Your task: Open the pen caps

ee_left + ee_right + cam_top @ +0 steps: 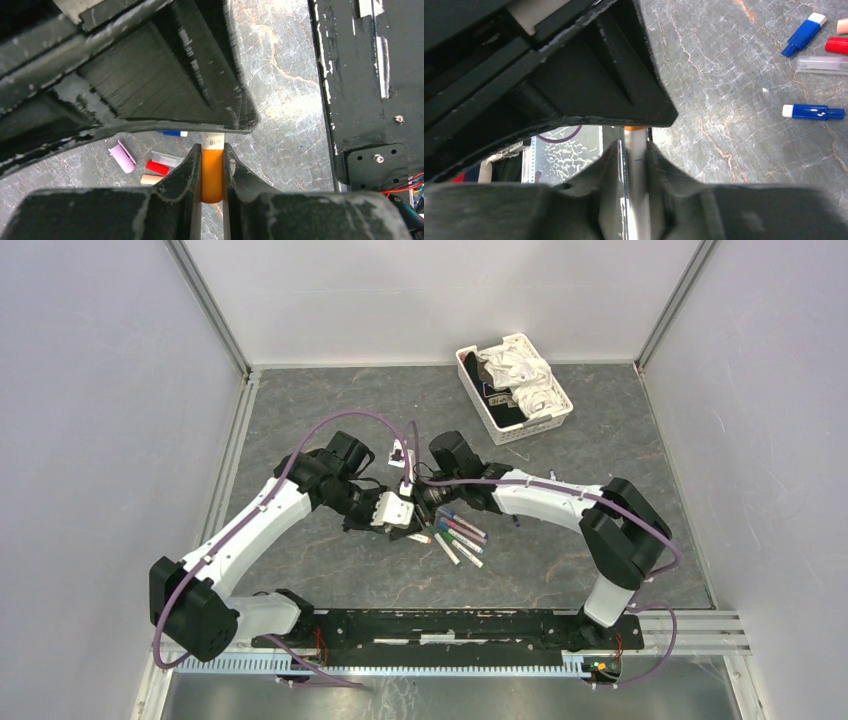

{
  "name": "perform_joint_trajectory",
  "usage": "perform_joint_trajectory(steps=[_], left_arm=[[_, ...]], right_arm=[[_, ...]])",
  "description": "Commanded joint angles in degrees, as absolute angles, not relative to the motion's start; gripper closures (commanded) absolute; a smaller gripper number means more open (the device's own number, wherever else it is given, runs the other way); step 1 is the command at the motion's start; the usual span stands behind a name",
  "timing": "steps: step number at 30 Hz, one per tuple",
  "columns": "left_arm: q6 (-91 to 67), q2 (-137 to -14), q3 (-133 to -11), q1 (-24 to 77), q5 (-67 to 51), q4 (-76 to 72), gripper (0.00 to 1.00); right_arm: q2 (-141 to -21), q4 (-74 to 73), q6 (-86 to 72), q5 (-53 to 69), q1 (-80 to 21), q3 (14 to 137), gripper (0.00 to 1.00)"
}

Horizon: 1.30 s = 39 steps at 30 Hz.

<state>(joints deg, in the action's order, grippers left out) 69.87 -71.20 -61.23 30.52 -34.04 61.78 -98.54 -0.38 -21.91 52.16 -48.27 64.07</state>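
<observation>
In the left wrist view my left gripper [212, 167] is shut on the orange pen cap [211, 172]. The pen's white barrel [213, 140] sticks out beyond it. In the right wrist view that same barrel [638, 155] runs between the jaws of my right gripper [636, 160], with an orange edge [634, 128] at its far end. The fingers stand close on both sides of the barrel. The blur hides whether they still press on it. From above, both grippers meet over the table's middle, left gripper [408, 527], right gripper [428, 495], beside several pens [460, 535].
Loose on the table lie a purple cap [122, 156], a red cap [156, 167], a peach cap [150, 179] and a clear cap [167, 158]. Two blue pieces [804, 34] [813, 112] lie nearby. A white basket [468, 390] of cloth stands at the back right.
</observation>
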Motion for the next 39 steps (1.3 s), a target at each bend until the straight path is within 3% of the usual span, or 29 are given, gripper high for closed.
perform_joint_trajectory(steps=[1, 3, 11, 16, 21, 25, 31, 33, 36, 39], left_arm=[[69.1, -70.7, -63.4, 30.8, -35.0, 61.5, 0.98], [69.8, -70.8, -63.3, 30.9, -34.2, 61.8, 0.98], [76.5, -72.8, -63.3, 26.7, -24.7, 62.3, 0.98], [80.5, -75.7, -66.4, 18.4, -24.3, 62.4, 0.98], [78.6, -75.9, -63.7, 17.1, -26.9, 58.6, 0.98], [70.8, -76.1, -58.4, 17.5, -31.7, 49.0, 0.98], [62.1, -81.0, -52.6, 17.9, -27.8, 35.8, 0.98], [59.8, -83.4, -53.0, 18.1, -25.9, 33.7, 0.93], [57.6, -86.4, -54.4, 18.3, -24.7, 33.0, 0.69], [56.9, -86.9, -54.8, 18.5, -25.1, 33.1, 0.58]], right_arm=[[-99.5, 9.5, -28.1, 55.2, -48.5, 64.0, 0.79], [-99.0, 7.5, -26.4, 54.9, -48.2, 63.8, 1.00], [-92.8, -6.5, -16.3, 51.8, -45.4, 56.7, 1.00], [-88.6, -9.9, -14.0, 50.1, -43.4, 51.9, 1.00], [-86.9, -13.4, -11.1, 48.1, -41.2, 52.4, 1.00], [-83.8, -17.0, -9.9, 37.5, -35.5, 53.2, 1.00], [-76.6, -16.2, -11.9, 17.5, -24.7, 47.4, 1.00], [-75.4, -15.9, -11.8, 12.5, -21.5, 45.6, 1.00], [-74.4, -12.7, -12.6, 8.4, -18.3, 42.9, 1.00], [-76.1, -10.5, -12.5, 5.7, -17.3, 42.5, 1.00]])
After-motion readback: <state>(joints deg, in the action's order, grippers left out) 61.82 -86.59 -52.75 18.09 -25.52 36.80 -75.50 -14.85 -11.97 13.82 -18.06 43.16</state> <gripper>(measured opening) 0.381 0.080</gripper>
